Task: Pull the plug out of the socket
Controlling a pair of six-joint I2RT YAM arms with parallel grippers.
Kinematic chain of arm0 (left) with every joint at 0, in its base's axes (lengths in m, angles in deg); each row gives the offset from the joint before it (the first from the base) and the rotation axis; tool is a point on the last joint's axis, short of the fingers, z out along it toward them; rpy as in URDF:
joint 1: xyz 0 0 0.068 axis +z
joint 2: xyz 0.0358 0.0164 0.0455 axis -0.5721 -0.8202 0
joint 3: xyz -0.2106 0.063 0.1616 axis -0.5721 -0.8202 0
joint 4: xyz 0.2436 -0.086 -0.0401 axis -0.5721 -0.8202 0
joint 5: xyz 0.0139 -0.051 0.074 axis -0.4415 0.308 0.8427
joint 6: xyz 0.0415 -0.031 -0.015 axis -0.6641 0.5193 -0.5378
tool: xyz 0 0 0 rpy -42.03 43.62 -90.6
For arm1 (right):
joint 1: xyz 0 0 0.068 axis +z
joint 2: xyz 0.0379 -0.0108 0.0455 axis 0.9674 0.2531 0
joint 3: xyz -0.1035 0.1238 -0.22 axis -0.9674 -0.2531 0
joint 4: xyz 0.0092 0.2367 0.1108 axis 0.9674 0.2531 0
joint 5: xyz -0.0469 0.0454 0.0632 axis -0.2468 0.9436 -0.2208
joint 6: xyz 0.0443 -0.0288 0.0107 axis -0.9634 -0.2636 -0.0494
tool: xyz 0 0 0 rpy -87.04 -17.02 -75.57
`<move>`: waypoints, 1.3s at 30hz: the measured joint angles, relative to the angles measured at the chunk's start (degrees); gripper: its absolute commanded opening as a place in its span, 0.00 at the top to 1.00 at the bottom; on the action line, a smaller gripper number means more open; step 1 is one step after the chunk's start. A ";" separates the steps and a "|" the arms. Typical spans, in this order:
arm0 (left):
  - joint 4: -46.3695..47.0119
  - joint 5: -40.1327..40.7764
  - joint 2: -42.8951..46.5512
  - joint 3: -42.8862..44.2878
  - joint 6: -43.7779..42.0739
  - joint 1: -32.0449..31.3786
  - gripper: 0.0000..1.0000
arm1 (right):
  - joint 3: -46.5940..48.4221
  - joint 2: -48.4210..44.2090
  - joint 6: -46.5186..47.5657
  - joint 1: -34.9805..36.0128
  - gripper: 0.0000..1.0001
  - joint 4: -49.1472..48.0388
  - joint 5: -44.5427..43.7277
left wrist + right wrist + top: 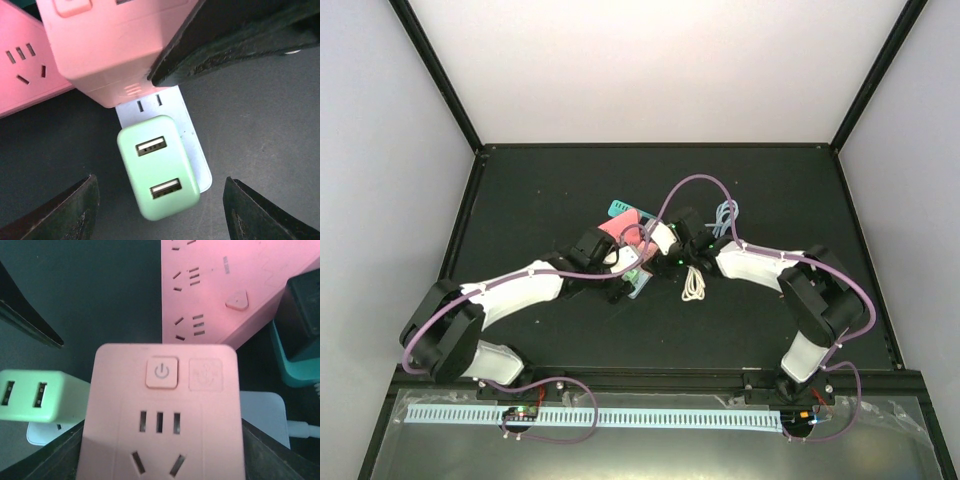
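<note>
**Item: green USB charger, seated in white socket strip**

- Green USB charger (pixel 159 167): two ports facing the left wrist camera, centre of that frame. It is plugged into the white socket strip (pixel 196 150), which runs from centre to lower right and has its upper end under the pink block.
- Left gripper (pixel 161 185): fingers spread wide at the lower corners, one on each side of the charger and touching neither it nor the strip.
- Right gripper (pixel 162 440): dark fingers at the lower left and lower right, against both sides of the pink socket block (pixel 162 410). It appears clamped, though the contact lies at the frame edge.
- Long pink power strip (pixel 235 285): upper right of the right wrist frame, flat on the table.
- Teal case (pixel 295 372): right edge, just beside the strip.
- Coiled white cable (pixel 695 285): centre of the top view, on the black table (pixel 540 200), near the arms.
</note>
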 measured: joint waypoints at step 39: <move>-1.38 6.78 -2.43 4.20 3.93 -0.81 0.89 | -4.13 3.06 -4.70 1.29 0.66 -13.07 -3.39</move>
